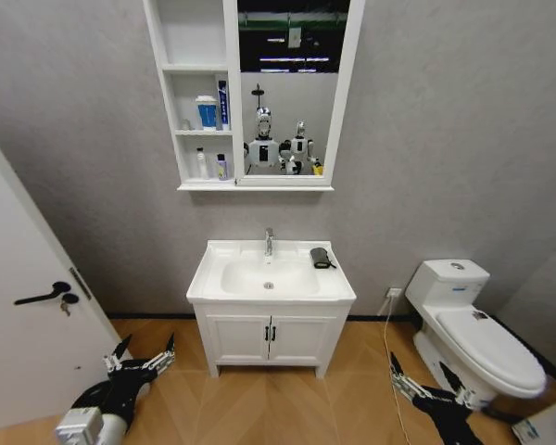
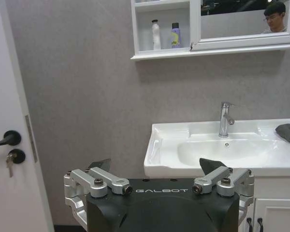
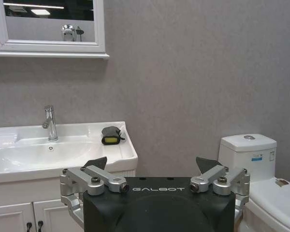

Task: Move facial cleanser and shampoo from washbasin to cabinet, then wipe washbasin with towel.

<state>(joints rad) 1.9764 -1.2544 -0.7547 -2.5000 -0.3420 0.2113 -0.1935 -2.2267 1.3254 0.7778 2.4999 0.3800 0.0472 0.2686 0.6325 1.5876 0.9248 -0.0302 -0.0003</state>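
Down low and closest in, the left gripper (image 1: 139, 356) hangs above the wood floor (image 1: 269, 399) near the door (image 1: 28, 306), fingers spread wide with nothing between them, and the right gripper (image 1: 424, 382) mirrors it on the other side, just in front of the toilet (image 1: 477, 334), fingers likewise splayed and empty. Both sit well short of the vanity (image 1: 271, 338), whose two doors are closed. On top of it, the washbasin (image 1: 208, 278) shows a bare oval bowl with the drain at its bottom and the chrome faucet (image 1: 269, 242) standing at the back edge. The towel (image 1: 321, 257), a dark folded cloth with a flash of yellow showing in the wrist views, lies on the basin's back right corner, beside the bowl and apart from the faucet. Up on the wall, the cabinet (image 1: 204, 186) has its shelf column left of the mirror (image 1: 292, 111). The top compartment looks empty. The middle shelf holds a blue-and-white container (image 1: 207, 112) with a tall blue tube (image 1: 222, 104) just beside it. On the bottom shelf, a white bottle (image 1: 202, 164) and a small purple bottle with a dark cap (image 1: 221, 167) stand upright, side by side.
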